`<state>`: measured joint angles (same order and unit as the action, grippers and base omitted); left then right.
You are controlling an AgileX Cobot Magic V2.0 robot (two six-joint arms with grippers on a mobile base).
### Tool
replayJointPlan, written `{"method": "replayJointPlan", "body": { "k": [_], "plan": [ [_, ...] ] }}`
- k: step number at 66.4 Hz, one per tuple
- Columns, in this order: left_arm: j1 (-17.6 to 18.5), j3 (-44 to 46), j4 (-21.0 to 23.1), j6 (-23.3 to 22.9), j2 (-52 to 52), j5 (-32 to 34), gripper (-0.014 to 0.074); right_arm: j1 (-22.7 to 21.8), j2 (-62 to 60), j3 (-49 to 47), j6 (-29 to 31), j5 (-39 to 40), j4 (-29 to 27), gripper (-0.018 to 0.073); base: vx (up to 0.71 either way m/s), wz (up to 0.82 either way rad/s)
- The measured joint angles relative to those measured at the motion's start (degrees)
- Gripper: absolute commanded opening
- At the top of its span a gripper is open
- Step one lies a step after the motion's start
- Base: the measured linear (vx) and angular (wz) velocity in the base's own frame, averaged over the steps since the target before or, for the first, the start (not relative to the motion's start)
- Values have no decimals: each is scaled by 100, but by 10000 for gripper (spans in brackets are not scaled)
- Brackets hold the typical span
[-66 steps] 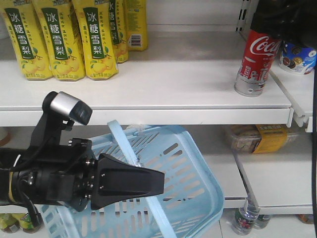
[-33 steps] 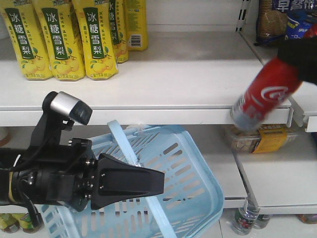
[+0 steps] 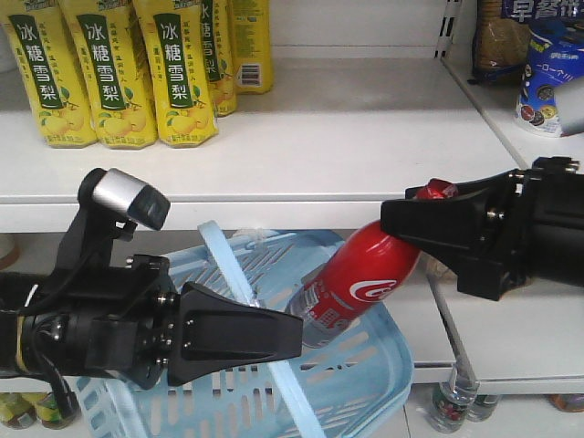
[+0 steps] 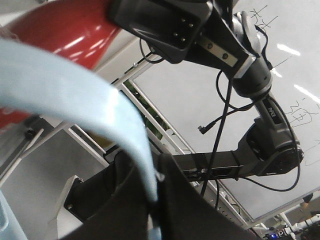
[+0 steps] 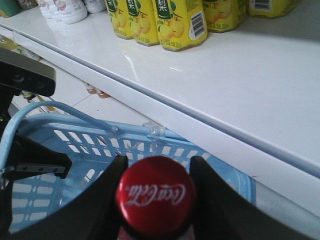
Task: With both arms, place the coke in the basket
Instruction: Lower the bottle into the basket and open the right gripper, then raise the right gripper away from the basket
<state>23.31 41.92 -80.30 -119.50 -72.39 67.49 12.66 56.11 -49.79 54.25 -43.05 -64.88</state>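
The white shelf (image 3: 365, 137) carried yellow bottles (image 3: 109, 73) at its back left. A neighbouring shelf (image 3: 497, 102) on the right held packets (image 3: 547, 87).

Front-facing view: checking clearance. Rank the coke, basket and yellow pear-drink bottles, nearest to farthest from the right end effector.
1. The coke: gripped by the right end effector.
2. The basket: below, to its left.
3. The yellow pear-drink bottles: upper shelf, far left.

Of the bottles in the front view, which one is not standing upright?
The red coke: it leans, cap up, in the right gripper over the basket, while the yellow bottles stand upright on the shelf.
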Motion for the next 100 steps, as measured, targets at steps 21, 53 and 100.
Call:
{"method": "replayJointPlan", "body": {
  "k": [21, 53, 100],
  "plan": [
    [0, 0, 0, 0, 0, 0, -8, 683, 818, 44, 743, 288, -343, 0, 0, 0],
    [0, 0, 0, 0, 0, 0, -8, 1195, 976, 55, 923, 675, -249, 282, 0, 0],
    [8, -69, -203, -59, -49, -108, -8, 1195, 72, 49, 204, 1023, 522, 23, 0, 0]
  ]
}}
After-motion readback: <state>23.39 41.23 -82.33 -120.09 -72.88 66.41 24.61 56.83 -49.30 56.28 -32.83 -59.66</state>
